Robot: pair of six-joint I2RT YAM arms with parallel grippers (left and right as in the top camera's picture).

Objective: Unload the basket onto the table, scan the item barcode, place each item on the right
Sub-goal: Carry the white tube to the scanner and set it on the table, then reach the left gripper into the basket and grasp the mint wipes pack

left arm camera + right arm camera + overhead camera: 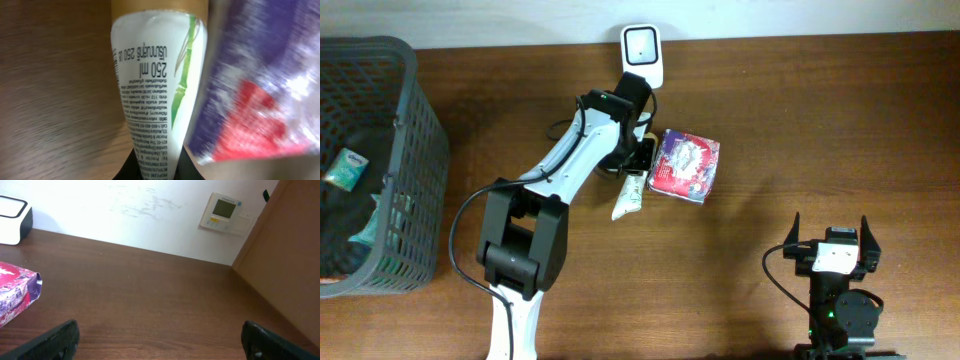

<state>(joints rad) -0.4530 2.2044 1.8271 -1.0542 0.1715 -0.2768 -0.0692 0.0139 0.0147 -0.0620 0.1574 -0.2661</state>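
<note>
Left hand [638, 166] clenched on white tube [628, 198] | tube just beside purple packet [685, 165], long axis running from hand toward near edge of worktop | scanner [643, 50] lies opposite, past my wrist | right hand [832, 232] released, well apart.

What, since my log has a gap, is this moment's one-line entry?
left gripper: shut on white tube | right gripper: open, empty | purple pack: beside tube

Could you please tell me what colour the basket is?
The basket is dark grey; the overhead view shows it best.
</note>
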